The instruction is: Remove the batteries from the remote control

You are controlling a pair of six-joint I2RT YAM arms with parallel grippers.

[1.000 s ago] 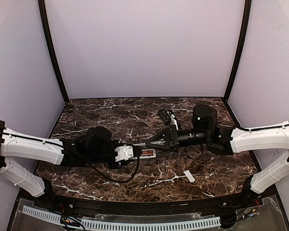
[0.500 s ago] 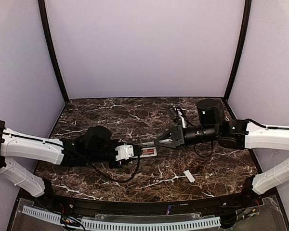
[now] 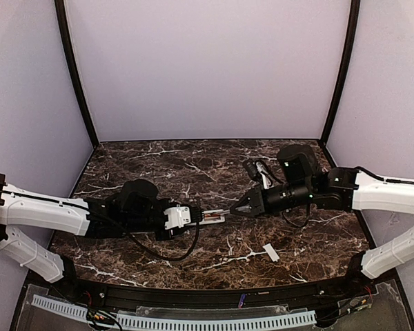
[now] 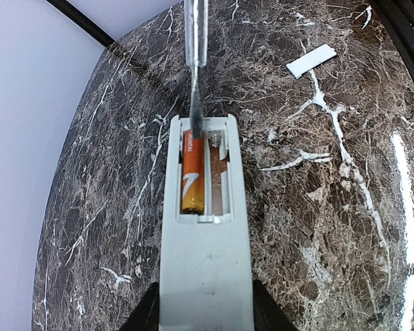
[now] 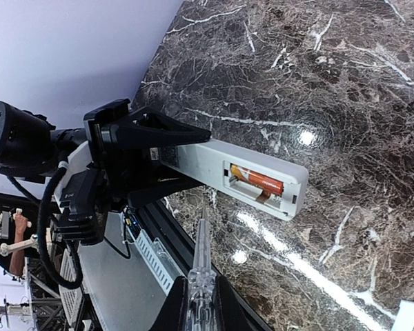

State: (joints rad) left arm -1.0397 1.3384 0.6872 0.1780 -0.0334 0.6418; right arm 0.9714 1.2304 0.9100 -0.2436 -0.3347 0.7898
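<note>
The white remote control [image 4: 205,276] is held back-up above the table, with my left gripper [image 4: 205,312] shut on its near end. Its battery recess is uncovered. One orange battery [image 4: 192,172] lies in the left slot, and the slot beside it is bare. My right gripper [image 5: 196,307] is shut on a thin clear-handled tool [image 5: 201,262] that points at the remote [image 5: 214,162]. In the left wrist view the tool's tip [image 4: 194,125] overlaps the far end of the battery. In the right wrist view the tip stops just short of the remote's side, away from the battery [image 5: 257,181]. From above, remote [image 3: 210,218], left gripper [image 3: 186,218] and right gripper [image 3: 245,207] stand in one line.
A small flat white cover piece [image 3: 271,252] lies on the dark marble table [image 3: 159,165] near the front right; it also shows as the cover piece [image 4: 311,61] in the left wrist view. Black posts and pale walls enclose the back and sides. A perforated rail [image 3: 193,321] runs along the front.
My right arm has drawn back to the right and turned, and its tool now points at the remote's far end. The left arm and the remote have stayed put.
</note>
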